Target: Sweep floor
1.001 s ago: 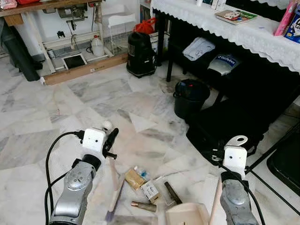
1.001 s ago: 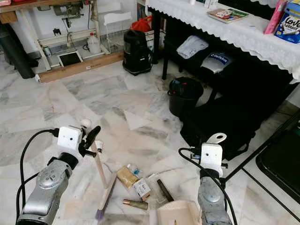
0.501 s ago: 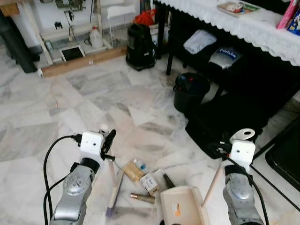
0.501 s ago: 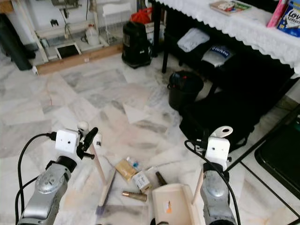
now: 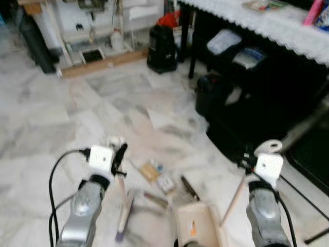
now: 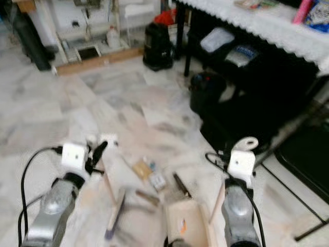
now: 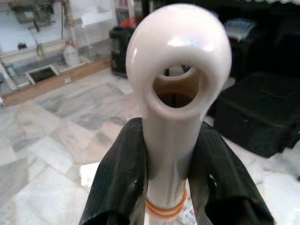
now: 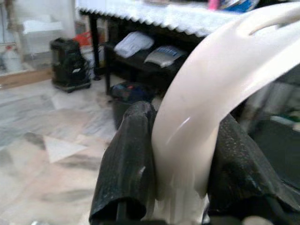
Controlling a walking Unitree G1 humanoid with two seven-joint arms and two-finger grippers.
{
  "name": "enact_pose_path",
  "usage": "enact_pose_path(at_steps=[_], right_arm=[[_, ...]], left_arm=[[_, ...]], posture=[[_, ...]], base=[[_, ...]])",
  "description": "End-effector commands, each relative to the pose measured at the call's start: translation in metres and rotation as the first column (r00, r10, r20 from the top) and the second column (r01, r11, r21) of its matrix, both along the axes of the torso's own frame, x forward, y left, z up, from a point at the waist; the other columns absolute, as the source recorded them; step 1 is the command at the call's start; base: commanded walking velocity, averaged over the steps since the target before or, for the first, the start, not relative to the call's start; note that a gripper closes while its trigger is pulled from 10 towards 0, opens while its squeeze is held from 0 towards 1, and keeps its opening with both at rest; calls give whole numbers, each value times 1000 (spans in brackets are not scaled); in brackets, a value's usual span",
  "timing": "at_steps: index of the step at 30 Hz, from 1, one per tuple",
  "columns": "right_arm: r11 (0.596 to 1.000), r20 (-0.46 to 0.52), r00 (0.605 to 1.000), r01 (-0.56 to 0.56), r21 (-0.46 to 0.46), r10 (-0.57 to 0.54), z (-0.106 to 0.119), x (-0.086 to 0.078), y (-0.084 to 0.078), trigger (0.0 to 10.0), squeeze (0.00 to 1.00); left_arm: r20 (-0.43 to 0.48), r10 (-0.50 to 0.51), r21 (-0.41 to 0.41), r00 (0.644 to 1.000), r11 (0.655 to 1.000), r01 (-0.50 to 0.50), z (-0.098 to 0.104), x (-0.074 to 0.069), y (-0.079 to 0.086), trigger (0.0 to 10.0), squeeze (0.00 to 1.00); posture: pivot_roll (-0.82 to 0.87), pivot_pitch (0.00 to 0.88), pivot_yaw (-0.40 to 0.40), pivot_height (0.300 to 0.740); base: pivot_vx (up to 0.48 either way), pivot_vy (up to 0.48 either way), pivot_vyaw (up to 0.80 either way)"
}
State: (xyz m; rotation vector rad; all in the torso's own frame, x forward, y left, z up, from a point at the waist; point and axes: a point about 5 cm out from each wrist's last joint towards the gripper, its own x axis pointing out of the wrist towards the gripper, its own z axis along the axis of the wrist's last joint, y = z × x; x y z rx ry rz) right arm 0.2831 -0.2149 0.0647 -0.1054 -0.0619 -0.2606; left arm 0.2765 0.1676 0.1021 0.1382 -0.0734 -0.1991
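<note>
My left gripper (image 5: 120, 156) is shut on the pale handle of a hand broom (image 5: 123, 194), whose brush head (image 5: 124, 218) rests on the marble floor. The handle's looped end (image 7: 178, 70) stands between the black fingers (image 7: 117, 183). My right gripper (image 8: 183, 164) is shut on the cream handle (image 5: 234, 198) of a dustpan (image 5: 198, 226), which lies on the floor at the near edge. Several bits of litter lie between broom and pan: a tan box (image 5: 150, 170), a white box (image 5: 167, 182) and a dark stick (image 5: 189, 188). The picture is blurred.
A black bin (image 5: 211, 92) and a black bag (image 5: 247, 134) stand ahead on the right, under a table with a white lace cloth (image 5: 267, 25). A black canister (image 5: 162, 49) and a wooden plank (image 5: 97, 64) lie farther back. A thin metal leg (image 5: 308, 195) crosses at right.
The whole picture has shifted and blurred, so the camera is moving. The dustpan is no closer to the litter than a second ago. Both grippers keep their hold.
</note>
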Motion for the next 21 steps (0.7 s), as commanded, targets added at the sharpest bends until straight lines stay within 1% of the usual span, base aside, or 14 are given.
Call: enact_pose_path(at_steps=[1,7,12,21], right_arm=[[1000,15,1000,-4,-15,5,5,3,-2,10000,0],[999,16,1000,8,-38,-7,6,2,-2,10000,0],[998,15,1000,28,-60,-27,5,1,-4,10000,0],[998,13,999,41,-56,-41,4,2,-5,10000,0]], left_arm=[[42,-2,14,999,1000,1,8,2,-1,10000,0],[47,-4,13,999,1000,3,9,4,-2,10000,0],[65,15,10,998,1000,-15,11,7,-2,10000,0],[74,4,-5,997,1000,-3,14,12,-6,10000,0]], posture=[[-35,101,-31,740],[-33,100,-29,740],[-31,101,-28,740],[-28,99,-21,740]], base=[[0,0,0],[0,0,0],[0,0,0],[0,0,0]])
